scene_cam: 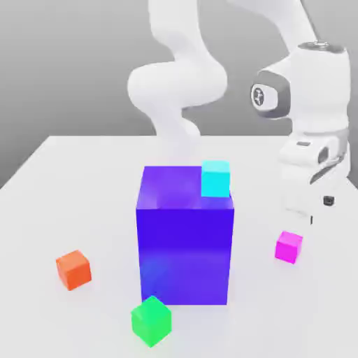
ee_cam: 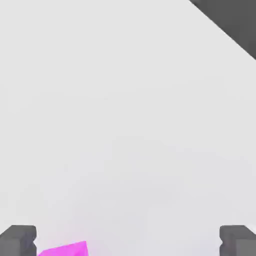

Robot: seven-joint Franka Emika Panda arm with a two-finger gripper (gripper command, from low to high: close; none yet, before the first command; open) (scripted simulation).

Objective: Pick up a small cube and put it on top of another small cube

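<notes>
The small magenta cube (scene_cam: 289, 247) rests on the white table (scene_cam: 84, 182) at the exterior view's right, beside the big blue-purple block (scene_cam: 185, 241). My gripper (scene_cam: 318, 210) hangs just above and slightly behind the magenta cube without touching it. In the hand view the gripper (ee_cam: 127, 242) is open, its dark fingertips (ee_cam: 18, 240) wide apart. An edge of the magenta cube (ee_cam: 64, 249) shows between them, close to one finger. A small cyan cube (scene_cam: 215, 178) sits on the block's top, at its right edge.
An orange cube (scene_cam: 73, 270) lies on the table at the exterior view's left. A green cube (scene_cam: 151, 320) sits in front of the big block. The arm's white links rise behind the block. The table's far corner (ee_cam: 225, 25) meets dark floor in the hand view.
</notes>
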